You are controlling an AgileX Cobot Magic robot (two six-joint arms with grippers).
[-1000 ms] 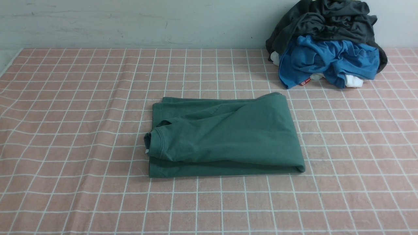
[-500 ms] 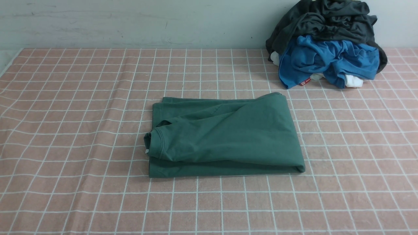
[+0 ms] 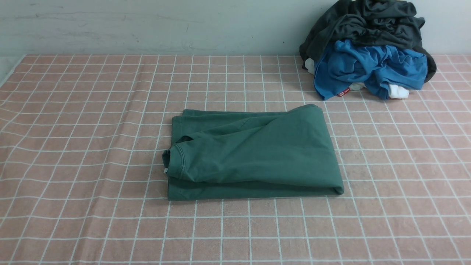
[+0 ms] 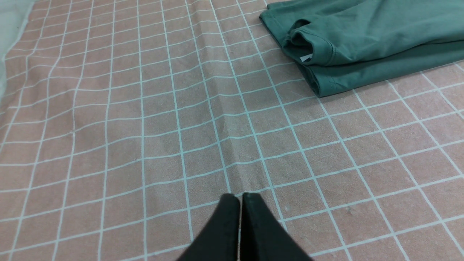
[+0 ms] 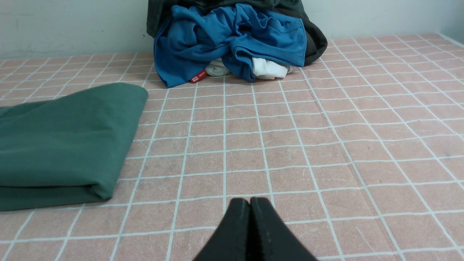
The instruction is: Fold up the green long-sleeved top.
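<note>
The green long-sleeved top lies folded into a flat rectangle on the counter, which is covered with a pink cloth gridded in white. The left claw has its tips pressed together, holding nothing, over bare cloth; the top lies well ahead of it and off to the right, with its ribbed neck and white tag at the corner nearest that claw. The right claw is likewise closed and empty; the top's rounded folded edge lies ahead of it to the left, apart from it. Far beyond this claw, against the wall, a pile of clothes has a charcoal-grey garment over a bright blue one. Open cloth surrounds the top on every side, with low ripples in it near the left claw.
</note>
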